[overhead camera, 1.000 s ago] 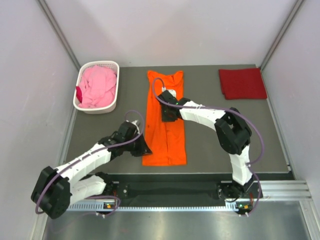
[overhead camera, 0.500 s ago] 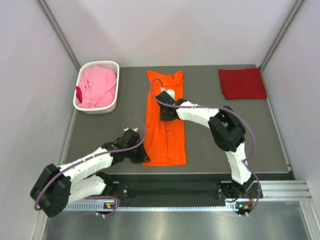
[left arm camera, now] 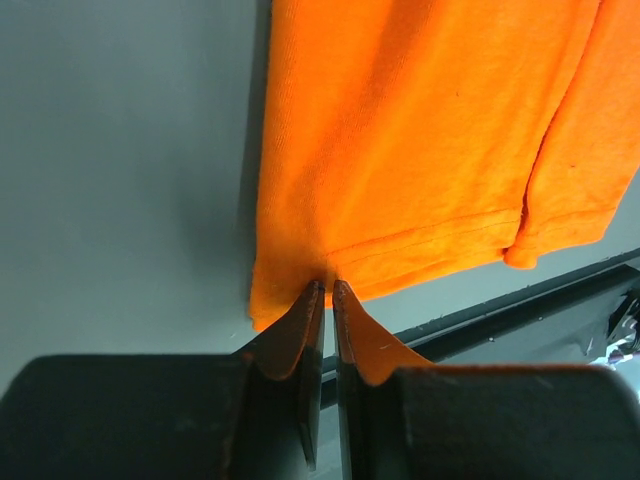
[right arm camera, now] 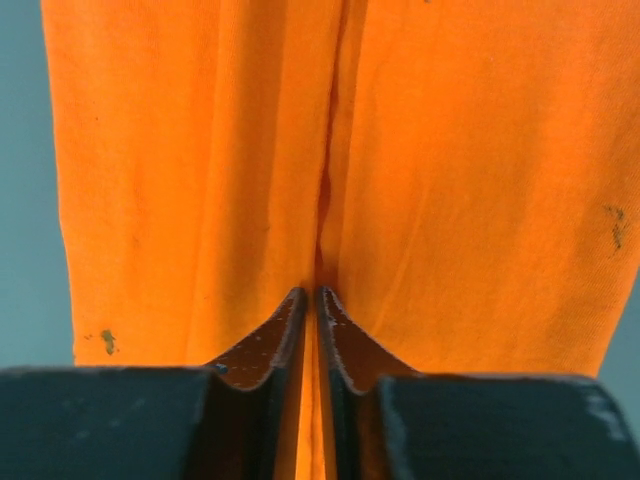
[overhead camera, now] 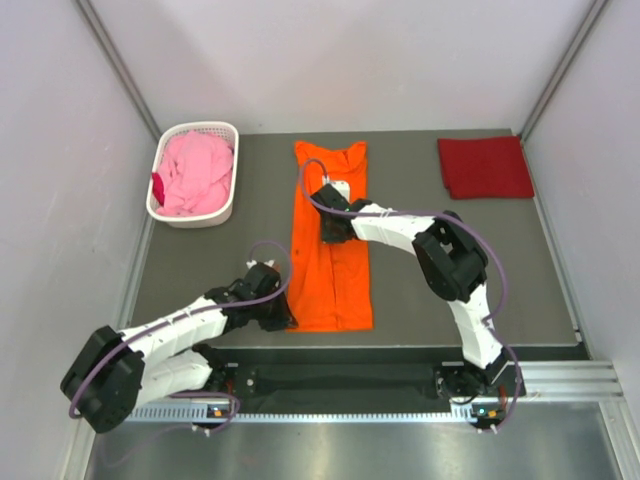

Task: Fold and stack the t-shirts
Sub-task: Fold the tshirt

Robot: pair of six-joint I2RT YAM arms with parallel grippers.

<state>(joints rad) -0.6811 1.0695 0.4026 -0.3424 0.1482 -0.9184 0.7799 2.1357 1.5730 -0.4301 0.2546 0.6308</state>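
At the near edge of the table (overhead camera: 430,290) the left gripper (left arm camera: 327,285) is low at the near left corner of the orange t-shirt (overhead camera: 335,285). Its jaws are narrow, with only a thin slit between them, and they pinch the hem, where the cloth puckers a little at the tips. The orange t-shirt lies flat in the middle of the table as a long strip, both sides folded in to meet along the middle, and it runs from the near edge toward the far edge. Farther up, about the middle of the strip, the right gripper (right arm camera: 321,292) is down on the cloth. Its jaws are also narrow, and they close on a small ridge of orange cloth at the middle seam. At the far left stands the white basket (overhead camera: 190,222) with the pink t-shirt (overhead camera: 195,172) crumpled inside. At the far right corner the dark red t-shirt (overhead camera: 485,167) lies folded into a flat rectangle, well apart from both grippers.
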